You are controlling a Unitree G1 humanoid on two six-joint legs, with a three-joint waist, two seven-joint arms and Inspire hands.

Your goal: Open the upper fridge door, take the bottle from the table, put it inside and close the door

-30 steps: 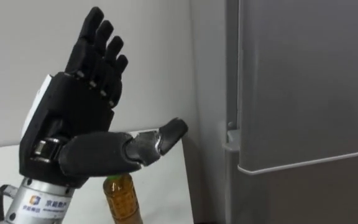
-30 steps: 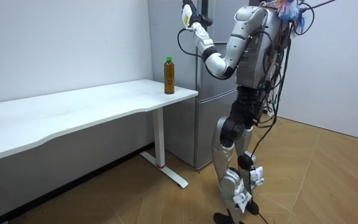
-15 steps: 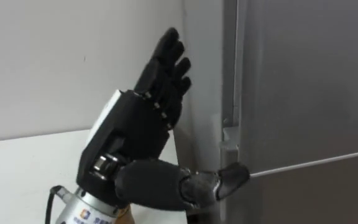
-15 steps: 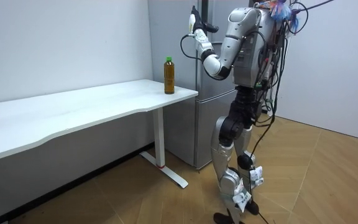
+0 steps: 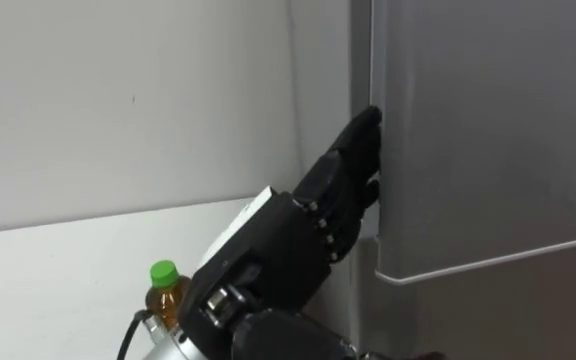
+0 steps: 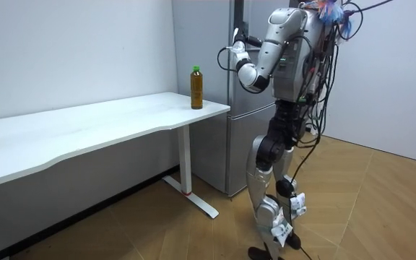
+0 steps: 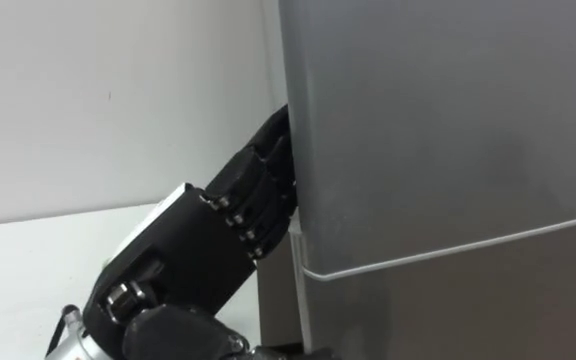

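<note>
An amber bottle (image 5: 165,296) with a green cap stands upright on the white table (image 5: 58,270), near its corner beside the fridge; it also shows as the bottle (image 6: 196,88) in the room view. My left hand (image 5: 288,235) is raised above and right of it, fingers straight, their tips at the left edge of the grey upper fridge door (image 5: 488,130). In the right eye view the left hand (image 7: 198,260) has its fingertips hidden behind that door edge. The door stands closed. I stand upright facing the fridge (image 6: 235,108).
A seam (image 5: 488,262) divides the upper door from the lower one. A white wall (image 5: 118,100) runs behind the table. In the room view the long table (image 6: 85,130) reaches to the room view's left, with wooden floor (image 6: 367,209) around me.
My left hand has swung right and down from above the bottle to the fridge door's edge. The bottle, covered half a second ago, shows again below the hand.
</note>
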